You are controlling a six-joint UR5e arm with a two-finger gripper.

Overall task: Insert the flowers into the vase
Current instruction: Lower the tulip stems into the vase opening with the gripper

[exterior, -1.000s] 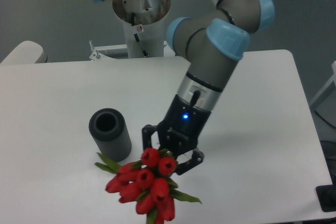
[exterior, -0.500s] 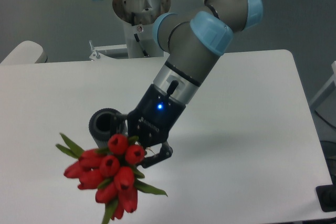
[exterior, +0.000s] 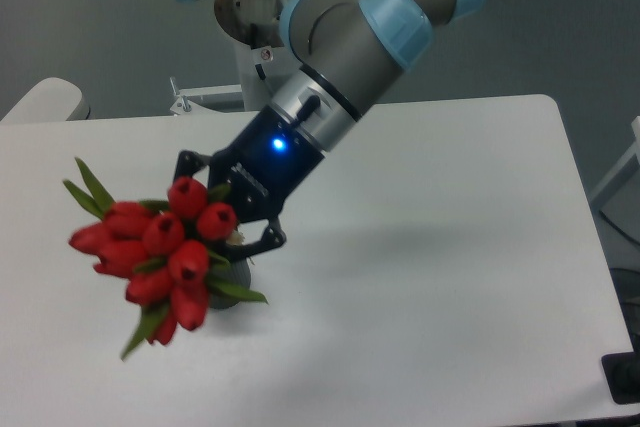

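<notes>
Flowers (exterior: 160,247) are riding clamped in the end effector (exterior: 235,212), hiding the vase (exterior: 232,272); next, tipping stems down into its mouth.

A white worktop (exterior: 450,277) with rounded corners is filling most of the view, sitting against a grey-green floor (exterior: 90,17). A pale rounded object (exterior: 40,102) is showing at its far left edge. A small dark object (exterior: 625,379) is peeking in at the lower right corner.
</notes>
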